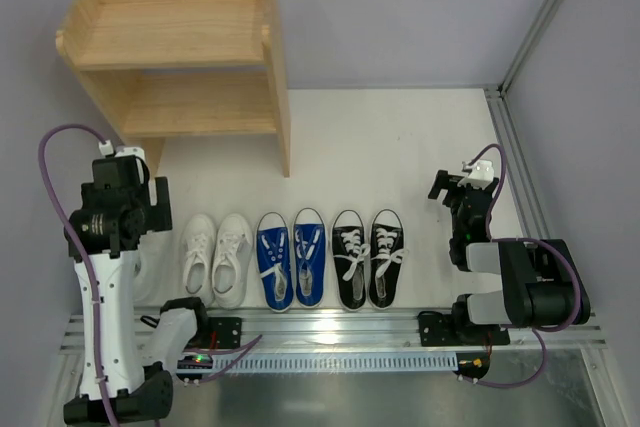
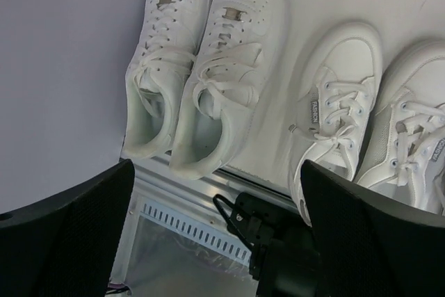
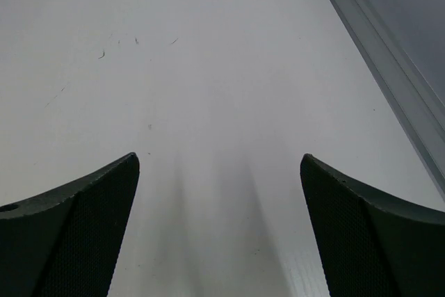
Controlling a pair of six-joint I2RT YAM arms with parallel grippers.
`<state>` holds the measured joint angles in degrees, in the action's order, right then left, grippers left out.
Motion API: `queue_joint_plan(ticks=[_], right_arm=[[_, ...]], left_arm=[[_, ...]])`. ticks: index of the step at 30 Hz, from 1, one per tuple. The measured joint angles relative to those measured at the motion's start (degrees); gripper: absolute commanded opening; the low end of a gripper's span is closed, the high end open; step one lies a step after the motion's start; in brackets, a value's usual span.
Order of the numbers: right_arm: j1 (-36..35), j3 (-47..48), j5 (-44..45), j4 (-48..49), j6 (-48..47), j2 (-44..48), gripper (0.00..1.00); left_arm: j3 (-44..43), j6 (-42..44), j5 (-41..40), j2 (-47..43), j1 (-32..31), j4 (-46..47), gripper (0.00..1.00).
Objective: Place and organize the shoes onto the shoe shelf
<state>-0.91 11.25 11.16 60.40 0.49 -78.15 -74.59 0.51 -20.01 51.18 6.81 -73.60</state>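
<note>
Our left gripper (image 2: 217, 172) hangs with its jaws spread wide and nothing between them, above a perforated white pair (image 2: 236, 53) lying side by side on the worktop (image 1: 400, 147). Just beside that pair sits a second white pair (image 2: 348, 123). Further right along the near edge come a blue pair (image 1: 292, 259) and a black pair (image 1: 368, 259), both with white laces and toe caps, toes pointing away from us. Our right gripper (image 3: 220, 172) is likewise wide open and holds nothing, over the worktop right of the black pair. The shoe shelf (image 1: 180, 57) stands at the far left, close behind the left end of the row.
</note>
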Motion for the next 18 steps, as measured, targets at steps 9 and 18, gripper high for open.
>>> queue_joint_plan(ticks=[9,18], right_arm=[[0.0,0.0,0.0,0.0,0.0,0.0,0.97],[0.0,0.0,0.0,0.0,0.0,0.0,0.97]], left_arm=[[5.3,6.0,-8.2,-6.6,0.0,-1.7,1.0],[13.3,13.5,-11.1,-8.6,4.1,0.5,1.0]])
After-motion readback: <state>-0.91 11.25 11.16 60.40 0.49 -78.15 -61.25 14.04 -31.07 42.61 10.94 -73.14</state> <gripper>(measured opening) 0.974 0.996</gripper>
